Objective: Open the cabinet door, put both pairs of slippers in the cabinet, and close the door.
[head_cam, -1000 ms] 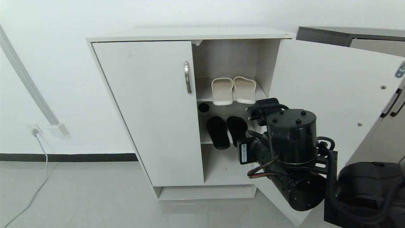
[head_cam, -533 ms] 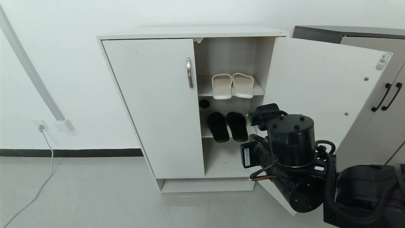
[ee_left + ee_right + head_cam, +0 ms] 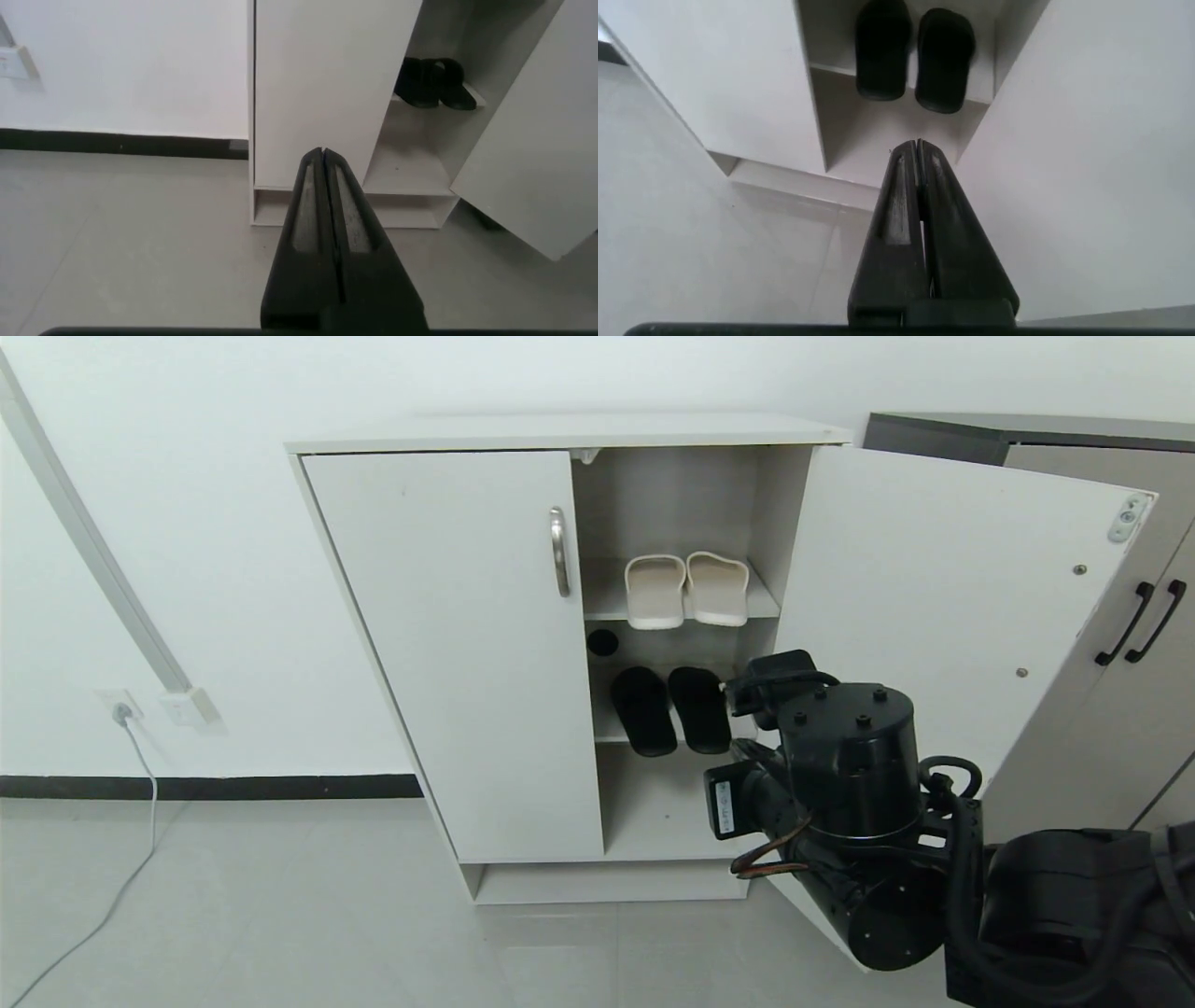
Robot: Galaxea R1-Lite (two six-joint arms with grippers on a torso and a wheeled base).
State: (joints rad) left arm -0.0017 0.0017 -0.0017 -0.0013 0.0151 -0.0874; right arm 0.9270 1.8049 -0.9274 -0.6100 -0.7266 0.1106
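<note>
Both pairs were already in the cabinet (image 3: 560, 429): white slippers (image 3: 686, 588) on the upper shelf, black slippers (image 3: 670, 709) on the shelf below, each pair side by side. I judged the only step left was closing the right door (image 3: 934, 616), which stood swung wide with its inner face toward me. The left door (image 3: 457, 644) was shut.

The right tool (image 3: 917, 147) was clenched on nothing and pointed at the opening under the black pair, with the open door just beside it. The left tool (image 3: 321, 154) was also clenched and empty, hanging over the floor (image 3: 280, 915) well back from the cabinet.

How I'd have done it:
- The right arm sat between the door's inner face and the opening, so I'd pull it out of the swing path first.
- Take the right tool round the door's free edge to the outer face, which I couldn't see. Keep it clenched and push flat; no grasp needed.
- Push near the free edge, not near the hinge, and follow the arc.
- Both pairs seemed to reach the front lip of their shelves. I'd slow down near the end and stop if the door met a heel.
- Mind the grey cabinet (image 3: 1102, 709) close behind the door, which left little room.
</note>
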